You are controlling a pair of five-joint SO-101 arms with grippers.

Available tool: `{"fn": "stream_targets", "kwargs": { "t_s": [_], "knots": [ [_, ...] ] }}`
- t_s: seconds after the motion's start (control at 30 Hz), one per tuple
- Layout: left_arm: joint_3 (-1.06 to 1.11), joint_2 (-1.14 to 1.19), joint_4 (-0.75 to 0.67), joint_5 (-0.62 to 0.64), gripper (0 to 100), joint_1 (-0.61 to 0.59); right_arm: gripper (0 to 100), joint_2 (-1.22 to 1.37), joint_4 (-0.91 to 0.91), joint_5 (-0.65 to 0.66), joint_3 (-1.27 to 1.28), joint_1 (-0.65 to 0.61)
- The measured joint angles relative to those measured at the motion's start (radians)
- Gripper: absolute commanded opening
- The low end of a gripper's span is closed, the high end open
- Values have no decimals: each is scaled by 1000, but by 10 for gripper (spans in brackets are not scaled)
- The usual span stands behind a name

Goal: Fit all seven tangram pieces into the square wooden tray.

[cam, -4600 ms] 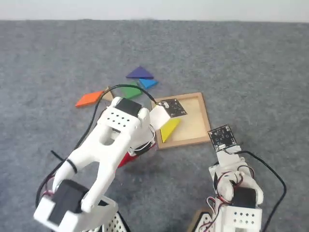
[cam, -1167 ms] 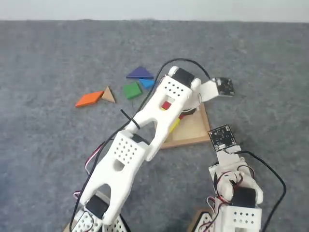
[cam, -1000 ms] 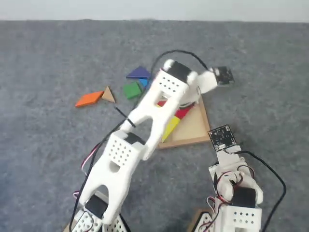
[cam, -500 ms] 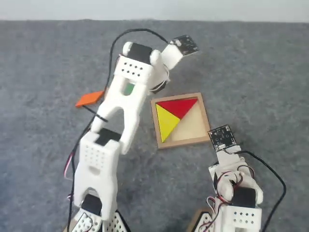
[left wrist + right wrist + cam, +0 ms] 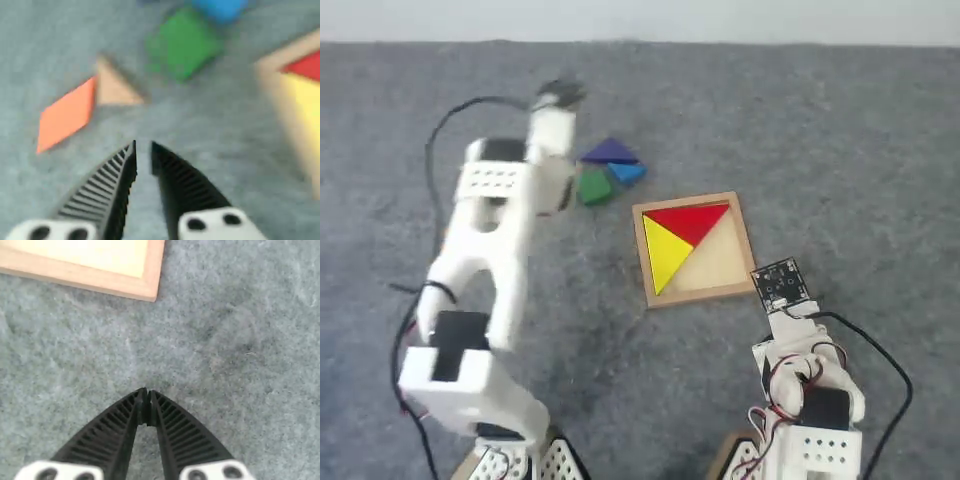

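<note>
tray (image 5: 720, 262) holds red triangle (image 5: 690, 220) touching yellow triangle (image 5: 663, 252).

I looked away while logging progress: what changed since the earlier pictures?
The left gripper carried the red triangle into the wooden tray, released it beside the yellow triangle, then swung away; it now hangs empty near the orange piece. The right gripper, yellow triangle and wooden tray stayed put.

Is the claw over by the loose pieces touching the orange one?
Apart. The left wrist view shows a strip of bare grey carpet between the left gripper and the orange piece.
</note>
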Motion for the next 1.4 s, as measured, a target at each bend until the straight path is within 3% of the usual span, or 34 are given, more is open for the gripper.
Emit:
{"fn": "stream_targets", "kwargs": {
  "t_s": [0.27,0.47,0.7,0.97,1.17,1.4],
  "knots": [
    [44,64,-86,-218,166,-183,8,0,0,0,0,0],
    [-91,155,-117,-262,166,-232,8,0,0,0,0,0],
    [-287,341,-127,-425,166,-242,8,0,0,0,0,0],
    [-503,486,3,-678,169,-245,8,0,0,0,0,0],
    [-640,578,212,-842,170,-255,8,0,0,0,0,0],
    [-773,712,244,-868,167,-255,8,0,0,0,0,0]
  ]
}}
